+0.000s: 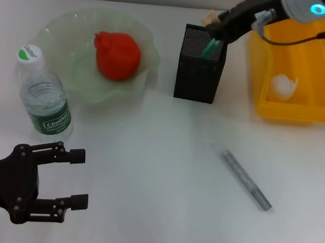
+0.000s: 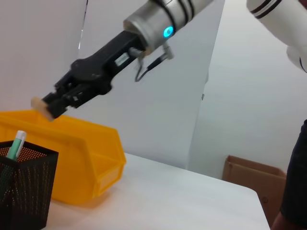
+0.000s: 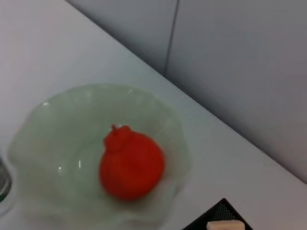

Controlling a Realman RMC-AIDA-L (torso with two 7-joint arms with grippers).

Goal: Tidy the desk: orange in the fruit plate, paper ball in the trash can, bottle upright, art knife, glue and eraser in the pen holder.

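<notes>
Holding the eraser [image 1: 209,16] over the back rim of the pen holder [image 1: 199,73], the right hand [image 1: 214,25] is closed on it.

Head view: the orange [image 1: 117,56] sits in the fruit plate [image 1: 64,34], the bottle [image 1: 41,93] stands upright beside it, the paper ball [image 1: 284,85] lies in the yellow trash can [image 1: 305,108], a green glue stick [image 1: 208,48] leans inside the holder, and the art knife [image 1: 246,180] lies flat on the white surface [image 1: 152,214]; the left hand [image 1: 69,178] hovers low near the bottle, fingers spread, empty.
Left wrist view: the right hand [image 2: 48,106] grips the eraser [image 2: 40,105] above the glue stick [image 2: 16,145] and mesh holder [image 2: 26,187], before the trash can [image 2: 86,158].
Right wrist view: the orange [image 3: 131,163] rests in the plate [image 3: 53,120]; the eraser [image 3: 224,225] shows above the holder's corner [image 3: 218,213].
</notes>
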